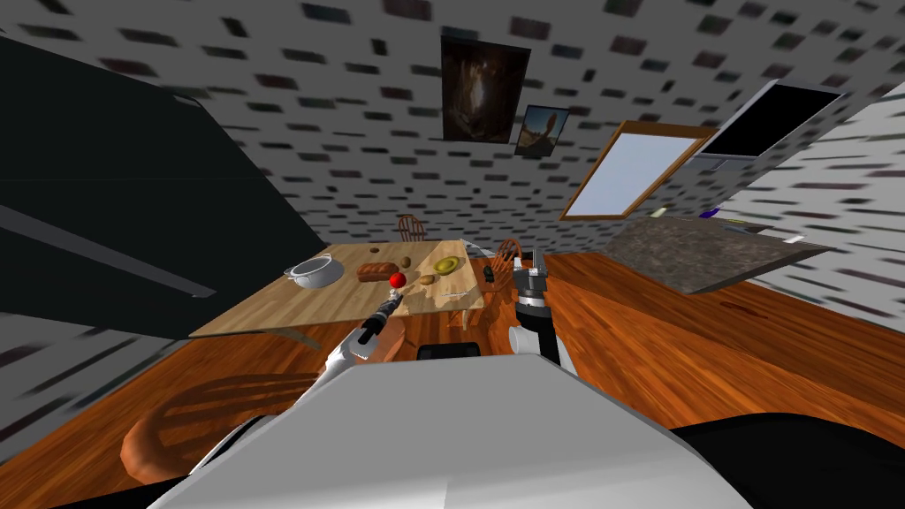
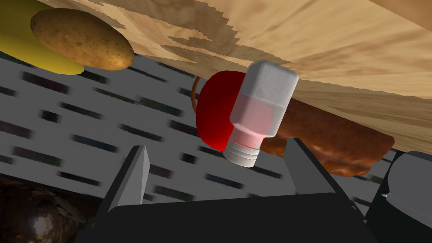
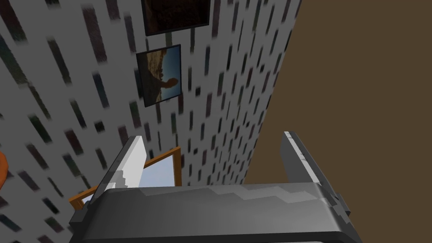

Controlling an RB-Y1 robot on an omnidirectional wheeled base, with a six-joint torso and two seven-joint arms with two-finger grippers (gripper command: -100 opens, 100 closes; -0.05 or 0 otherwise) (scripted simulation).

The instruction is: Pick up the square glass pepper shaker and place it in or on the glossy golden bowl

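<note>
Over the worktop [image 2: 337,42], the left jaws are hovering released before the pepper shaker [image 2: 261,109], not touching it. The right jaws are hanging released too.

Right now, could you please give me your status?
Left gripper open, shaker just ahead, ungripped. Right gripper open, away from it. Apple close behind shaker, bread beside.

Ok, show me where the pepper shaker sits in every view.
Head view: pepper shaker, a pale speck just below the red apple, at the left gripper's tip.
Left wrist view: shaker ahead, between the open fingers, in front of the apple.
Right wrist view: not in it.
Shared landmark: the red apple.
</note>
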